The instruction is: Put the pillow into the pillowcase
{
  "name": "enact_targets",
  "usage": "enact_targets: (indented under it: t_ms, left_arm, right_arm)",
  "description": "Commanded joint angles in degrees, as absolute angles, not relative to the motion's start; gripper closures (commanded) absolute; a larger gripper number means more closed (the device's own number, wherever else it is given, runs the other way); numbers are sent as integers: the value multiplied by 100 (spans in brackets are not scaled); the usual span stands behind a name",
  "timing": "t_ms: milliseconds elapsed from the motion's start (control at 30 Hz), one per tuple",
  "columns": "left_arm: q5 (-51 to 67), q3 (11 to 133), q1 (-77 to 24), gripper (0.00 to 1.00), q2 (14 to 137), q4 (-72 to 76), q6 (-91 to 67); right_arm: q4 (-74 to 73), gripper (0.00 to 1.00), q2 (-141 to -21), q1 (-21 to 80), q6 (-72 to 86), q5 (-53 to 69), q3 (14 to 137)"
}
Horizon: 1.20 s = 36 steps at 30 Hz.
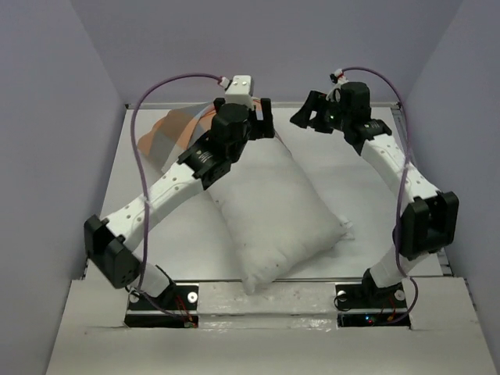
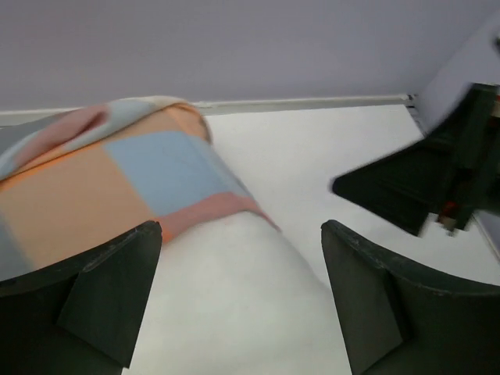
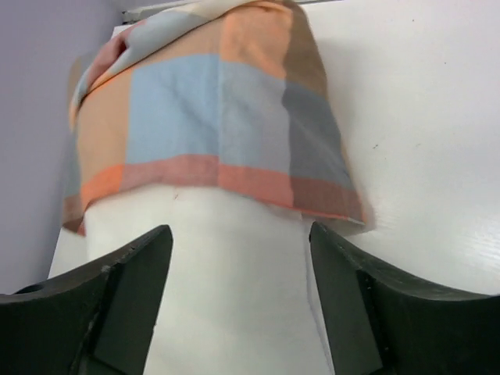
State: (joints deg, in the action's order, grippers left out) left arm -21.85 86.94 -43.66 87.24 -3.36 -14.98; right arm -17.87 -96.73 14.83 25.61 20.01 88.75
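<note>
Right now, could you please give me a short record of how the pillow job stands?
pillow: lying diagonally on the table, mostly bare
pillowcase: pulled over the pillow's far end only
left jaws: open, above the pillow
right jaws: open, holding nothing
task state: not finished

Soft even light, faint shadows; pillowcase (image 2: 117,180) blurred in left wrist view
</note>
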Motion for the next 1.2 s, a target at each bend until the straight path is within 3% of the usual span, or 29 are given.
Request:
enact_targets:
  t_ms: [0, 33, 167, 233, 267, 300, 333, 600, 733, 900, 967, 1000, 1033, 1067, 1100, 1167]
  left_arm:
    - [-3235, 7563, -4193, 5, 7754, -88, -757]
    - [-3173, 7289, -4166, 5, 7717, -131, -678]
    - [-2821, 7101, -4140, 5, 7901, -96, -63]
    - [-2952, 7268, -4140, 4, 8182, -114, 447]
    - [-3014, 7338, -4131, 5, 8391, -114, 614]
    - [-2936, 7443, -4122, 4, 8498, -45, 1042]
    - [-2875, 7462, -4122, 5, 8595, 43, 1246]
    - [-3672, 7970, -3947, 5, 9648, 492, 2074]
    - [-3963, 8138, -3937, 8, 10028, 624, 2285]
    - [-4192, 8182, -3937, 27, 10177, 1151, 2469]
    - [-4175, 8279, -3929, 45, 10291, 1213, 2531]
    - [-4175, 8297, -3929, 58, 10318, 1213, 2540]
    - [-4140, 8314, -3929, 72, 10301, 1178, 2436]
    - [-4061, 8323, -3929, 95, 10266, 1143, 2313]
    - [-3982, 8332, -3929, 100, 10196, 1073, 2155]
    - [-3361, 8358, -3937, 100, 9784, 757, 1584]
  right_arm:
    - [-1698, 30, -8511, 1967, 2066, 1660, 7939]
    - [-1644, 36, -8421, 2412, 1987, 1609, 7606]
    - [-1573, 41, -8192, 3626, 1801, 880, 6928]
    - [-1328, 46, -7920, 3814, 1951, 756, 6550]
    - [-1223, 50, -7780, 3814, 2003, 765, 6339]
    - [-1117, 61, -7482, 3814, 2134, 782, 5998]
    - [-1064, 64, -7314, 3814, 2153, 800, 5838]
    - [-1125, 61, -6110, 3814, 2145, 1029, 4922]
    - [-1274, 60, -6064, 3814, 2039, 870, 4869]
    - [-1213, 56, -6301, 3814, 2074, 791, 4860]
    - [-1108, 48, -6416, 3814, 2109, 703, 4887]
    - [-1073, 44, -6460, 3814, 2127, 660, 4939]
    - [-1072, 36, -6556, 3814, 2144, 494, 4992]
    - [-1064, 32, -6618, 3814, 2145, 353, 5053]
    - [-1081, 29, -6688, 3814, 2118, 143, 5132]
    - [-1238, 18, -6942, 3814, 1856, -856, 5666]
